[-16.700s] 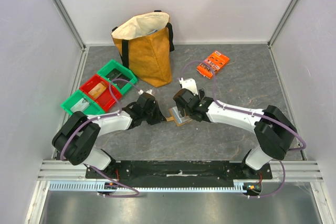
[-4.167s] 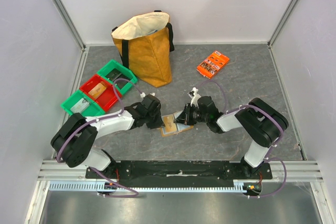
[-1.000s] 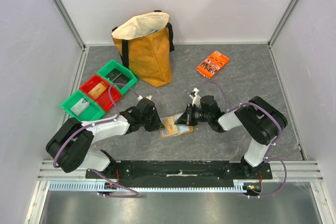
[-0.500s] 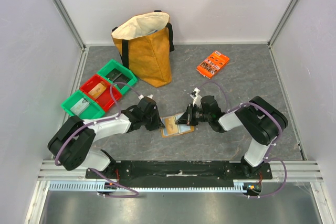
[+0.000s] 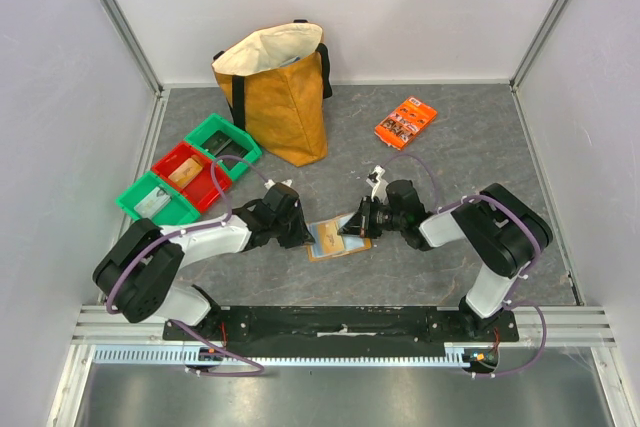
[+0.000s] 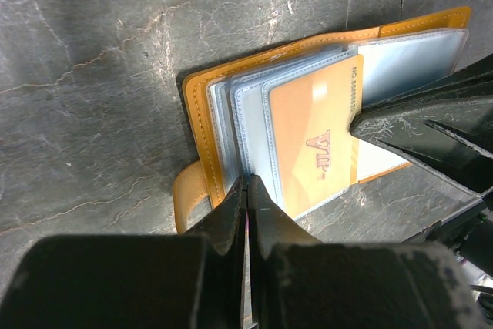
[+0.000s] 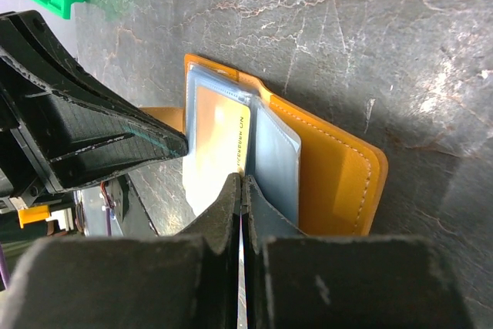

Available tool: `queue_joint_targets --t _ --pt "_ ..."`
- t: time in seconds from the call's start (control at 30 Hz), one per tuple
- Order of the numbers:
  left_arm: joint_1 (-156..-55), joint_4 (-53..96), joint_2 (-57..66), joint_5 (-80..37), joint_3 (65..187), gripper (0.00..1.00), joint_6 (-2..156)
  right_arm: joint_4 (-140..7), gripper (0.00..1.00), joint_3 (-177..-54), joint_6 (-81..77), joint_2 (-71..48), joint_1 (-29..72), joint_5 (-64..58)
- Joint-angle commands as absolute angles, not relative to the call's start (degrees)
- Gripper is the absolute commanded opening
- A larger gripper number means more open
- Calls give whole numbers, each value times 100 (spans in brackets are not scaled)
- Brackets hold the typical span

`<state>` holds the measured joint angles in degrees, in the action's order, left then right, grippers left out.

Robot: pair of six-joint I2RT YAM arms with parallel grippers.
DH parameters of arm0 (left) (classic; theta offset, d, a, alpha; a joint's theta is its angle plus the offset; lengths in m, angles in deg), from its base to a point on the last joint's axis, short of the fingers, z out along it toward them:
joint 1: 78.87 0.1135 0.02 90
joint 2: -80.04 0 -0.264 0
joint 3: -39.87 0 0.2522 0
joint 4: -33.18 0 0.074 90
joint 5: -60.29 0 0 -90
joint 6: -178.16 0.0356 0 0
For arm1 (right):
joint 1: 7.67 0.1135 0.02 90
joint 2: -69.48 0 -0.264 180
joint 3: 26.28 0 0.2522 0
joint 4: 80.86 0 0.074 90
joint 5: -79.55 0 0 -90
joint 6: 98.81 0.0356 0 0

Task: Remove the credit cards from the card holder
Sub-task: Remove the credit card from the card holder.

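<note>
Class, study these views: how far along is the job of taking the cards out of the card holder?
Done: the card holder lies open on the table. In hand: the left hand is closed at its sleeves, the right hand closed at the edge of an orange card in the holder. Left: no card lies outside yet.

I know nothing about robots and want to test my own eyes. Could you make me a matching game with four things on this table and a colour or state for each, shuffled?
Things:
1. tote bag
2. printed packet
3. middle bin
4. card holder

Descriptions:
a. red, with something tan inside
b. tan-edged, lying open
c. mustard yellow, standing upright
d. bright orange, lying flat

Pairs: 1-c, 2-d, 3-a, 4-b.
</note>
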<state>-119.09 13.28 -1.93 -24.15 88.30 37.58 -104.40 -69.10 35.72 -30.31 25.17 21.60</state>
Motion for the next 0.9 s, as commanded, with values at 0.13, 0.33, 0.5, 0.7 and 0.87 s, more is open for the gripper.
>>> queue_joint_targets --t 0.13,0.33,0.5,0.7,0.87 --pt "-11894 1159 93 -2506 8685 26 3631 -10410 0 -7027 3452 -2984 2494 2251" --pt "-11894 1317 33 -2374 8852 36 3587 -10524 0 -7010 3505 -3046 2494 2286" --pt "-11894 1440 -204 -2356 8896 36 3578 -10559 0 -7010 3522 -3054 2503 2312" --pt "-11894 1634 -223 -2251 8870 35 3534 -10603 0 -7001 3531 -3090 2512 2339" --pt "-11903 1634 -284 -2286 8913 35 3543 -10708 0 -6975 3592 -3151 2512 2356"
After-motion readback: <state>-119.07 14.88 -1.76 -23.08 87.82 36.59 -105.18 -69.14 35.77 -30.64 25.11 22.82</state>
